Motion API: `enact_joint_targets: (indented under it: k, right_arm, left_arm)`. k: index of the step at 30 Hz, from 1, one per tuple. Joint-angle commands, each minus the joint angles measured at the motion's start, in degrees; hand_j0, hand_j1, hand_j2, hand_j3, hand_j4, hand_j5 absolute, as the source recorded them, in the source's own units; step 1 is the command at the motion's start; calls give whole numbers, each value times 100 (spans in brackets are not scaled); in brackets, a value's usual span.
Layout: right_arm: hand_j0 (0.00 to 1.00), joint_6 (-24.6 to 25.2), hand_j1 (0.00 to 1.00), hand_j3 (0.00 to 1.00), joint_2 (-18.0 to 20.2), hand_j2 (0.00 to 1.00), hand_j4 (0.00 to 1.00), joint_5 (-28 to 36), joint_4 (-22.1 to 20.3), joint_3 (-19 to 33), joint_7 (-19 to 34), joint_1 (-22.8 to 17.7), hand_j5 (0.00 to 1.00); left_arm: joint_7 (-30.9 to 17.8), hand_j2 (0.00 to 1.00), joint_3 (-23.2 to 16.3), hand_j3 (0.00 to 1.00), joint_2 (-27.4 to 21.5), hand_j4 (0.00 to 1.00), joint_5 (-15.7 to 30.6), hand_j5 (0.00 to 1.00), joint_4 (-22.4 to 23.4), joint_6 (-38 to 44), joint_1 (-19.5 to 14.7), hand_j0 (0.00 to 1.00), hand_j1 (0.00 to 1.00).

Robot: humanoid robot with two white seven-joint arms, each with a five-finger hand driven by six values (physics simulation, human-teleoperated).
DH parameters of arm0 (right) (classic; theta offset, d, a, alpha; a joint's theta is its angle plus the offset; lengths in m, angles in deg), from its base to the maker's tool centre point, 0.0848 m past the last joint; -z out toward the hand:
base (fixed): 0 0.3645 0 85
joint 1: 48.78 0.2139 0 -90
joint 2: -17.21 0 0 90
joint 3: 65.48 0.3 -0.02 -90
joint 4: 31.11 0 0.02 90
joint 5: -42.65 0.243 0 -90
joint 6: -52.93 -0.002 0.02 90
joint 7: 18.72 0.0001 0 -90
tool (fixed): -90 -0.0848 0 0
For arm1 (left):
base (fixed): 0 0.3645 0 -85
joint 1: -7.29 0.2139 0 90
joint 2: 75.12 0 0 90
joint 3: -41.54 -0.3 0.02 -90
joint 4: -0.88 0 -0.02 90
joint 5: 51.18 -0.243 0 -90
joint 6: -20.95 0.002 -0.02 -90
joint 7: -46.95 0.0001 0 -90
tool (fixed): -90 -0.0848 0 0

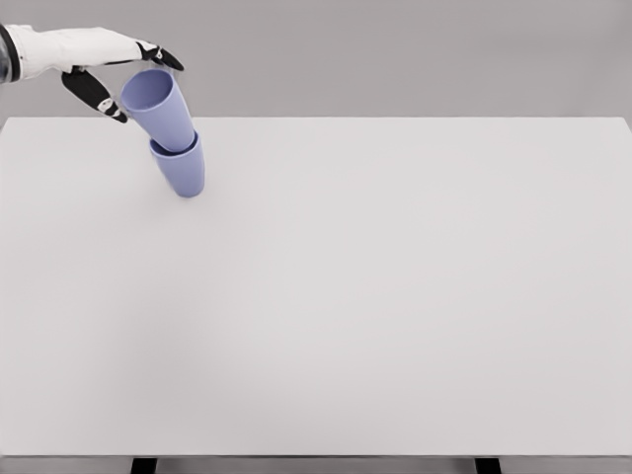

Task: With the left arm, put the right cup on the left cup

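Note:
Two lavender-blue cups are stacked at the table's far left. The upper cup (158, 109) sits with its base inside the lower cup (180, 170), and both lean with their mouths toward the upper left. The lower cup stands on the white table (375, 296). My left hand (133, 84) comes in from the upper left edge, with the thumb (94, 96) against the upper cup's left side and the fingers (160, 55) over the far edge of its rim, holding it. The right arm is out of view.
The white table fills most of the view, and its far edge runs just behind the cups. A plain grey wall lies beyond it.

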Motion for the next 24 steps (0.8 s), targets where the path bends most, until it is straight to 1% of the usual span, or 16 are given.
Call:
enact_joint_targets:
  k: [1, 10, 12, 13, 14, 15, 16, 18, 19, 20, 21, 22, 24]
  right_arm:
    - [100, -1, 100, 100, 0, 100, 100, -2, -3, 0, -1, 9, 100]
    - [100, -1, 100, 100, 0, 100, 100, -2, 6, 0, -1, 0, 100]
    - [100, -1, 100, 100, 0, 100, 100, -2, -3, 0, -1, 0, 100]
    - [100, -1, 100, 100, 0, 100, 100, -2, -3, 0, 8, 9, 100]
    - [100, -1, 100, 100, 0, 100, 100, -2, -3, 0, 8, 0, 100]
    - [100, -1, 100, 100, 0, 100, 100, -2, -3, 0, -1, 9, 100]
    - [100, -1, 100, 100, 0, 100, 100, -2, -3, 0, -1, 0, 100]
    - [100, -1, 100, 100, 0, 100, 100, 7, -3, 0, -1, 9, 100]
    - [100, -1, 100, 100, 0, 100, 100, -2, -3, 0, -1, 9, 100]
    - [100, -1, 100, 100, 0, 100, 100, -2, -3, 0, 8, 9, 100]
    - [100, -1, 100, 100, 0, 100, 100, -2, -3, 0, -1, 0, 100]
    - [100, -1, 100, 100, 0, 100, 100, -2, -3, 0, -1, 9, 100]
    - [100, -1, 100, 100, 0, 100, 100, -2, -3, 0, 8, 0, 100]
  left_arm:
    - [23, 100, 29, 100, -15, 100, -3, 100, -12, 15, 0, 100, 100]
    - [40, 100, 47, 100, -50, 100, 6, 100, -20, 15, 0, 100, 100]
    - [40, 100, 73, 100, -68, 100, 50, 100, -143, 15, -26, 100, 100]
    - [40, 100, 196, 100, -120, 100, 76, 100, -555, 15, -35, 100, 100]
    - [40, 100, 345, 100, -489, 100, 225, 100, -1109, 15, 0, 100, 100]
    - [40, 100, 310, 100, -849, 100, 690, 100, -1785, 15, 52, 100, 100]
    - [31, 100, 354, 100, -1157, 100, 1139, 100, -2357, 15, 307, 100, 100]
    - [23, 100, 433, 100, -1483, 100, 1517, 100, -3289, 15, 518, 100, 100]
    - [23, 100, 468, 100, -1553, 100, 1588, 100, -3649, 15, 676, 100, 100]
    - [14, 100, 617, 100, -1667, 100, 1649, 100, -3922, 15, 835, 100, 100]
    - [5, 100, 767, 100, -1738, 100, 1658, 100, -4072, 15, 1010, 100, 100]
    - [-4, 100, 995, 100, -1755, 100, 1658, 100, -4309, 15, 1274, 100, 100]
    - [-4, 100, 1356, 100, -1878, 100, 1649, 100, -4573, 15, 1766, 100, 100]
